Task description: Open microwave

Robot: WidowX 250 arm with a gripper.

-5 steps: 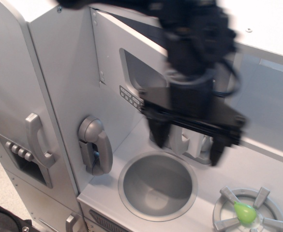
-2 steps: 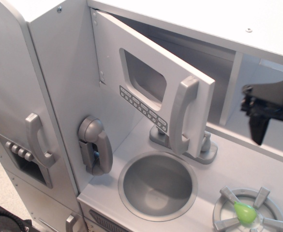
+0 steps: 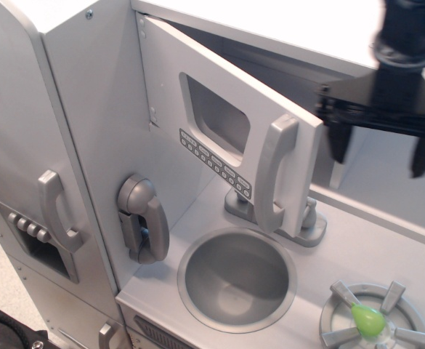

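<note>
The microwave sits at the top of the toy kitchen, one door swung well out from its hinged left edge, one rounded window, one row of small buttons, one vertical silver handle. Below it: one round sink, one wall phone, one burner with a green piece on it. Up at the right, the gripper hangs beside the door's free edge, two dark fingers spread wide, gripping nothing, touching nothing.
</note>
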